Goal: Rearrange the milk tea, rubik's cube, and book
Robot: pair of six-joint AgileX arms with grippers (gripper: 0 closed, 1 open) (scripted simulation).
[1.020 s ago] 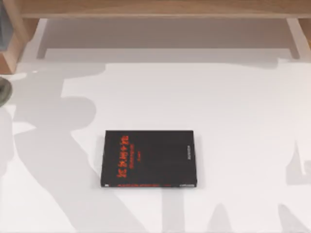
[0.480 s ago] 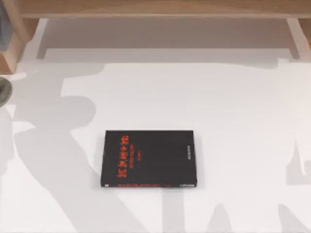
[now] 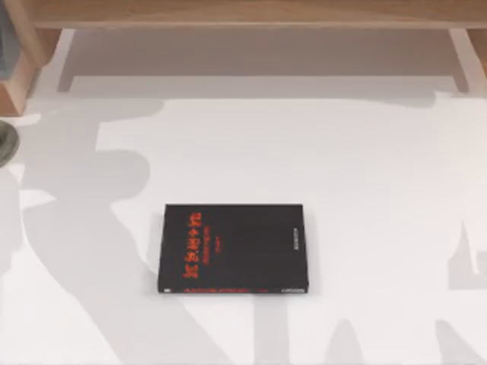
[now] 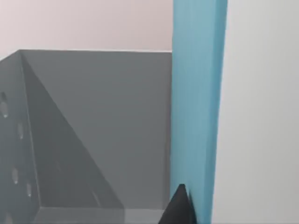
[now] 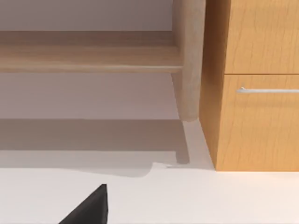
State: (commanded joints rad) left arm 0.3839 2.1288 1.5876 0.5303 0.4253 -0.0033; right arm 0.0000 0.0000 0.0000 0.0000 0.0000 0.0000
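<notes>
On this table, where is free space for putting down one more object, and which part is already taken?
The white table is bare on each side of the black book: wide patches at its left and right, and a broad strip between it and the wooden shelf at the far edge. The book occupies the centre. A round object sits at the left edge.

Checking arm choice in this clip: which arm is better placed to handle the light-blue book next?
Left, probably. In the left wrist view the light-blue book stands right before that arm's dark fingertip, beside a grey bin. The right wrist view faces a wooden drawer unit, with no task item near.
</notes>
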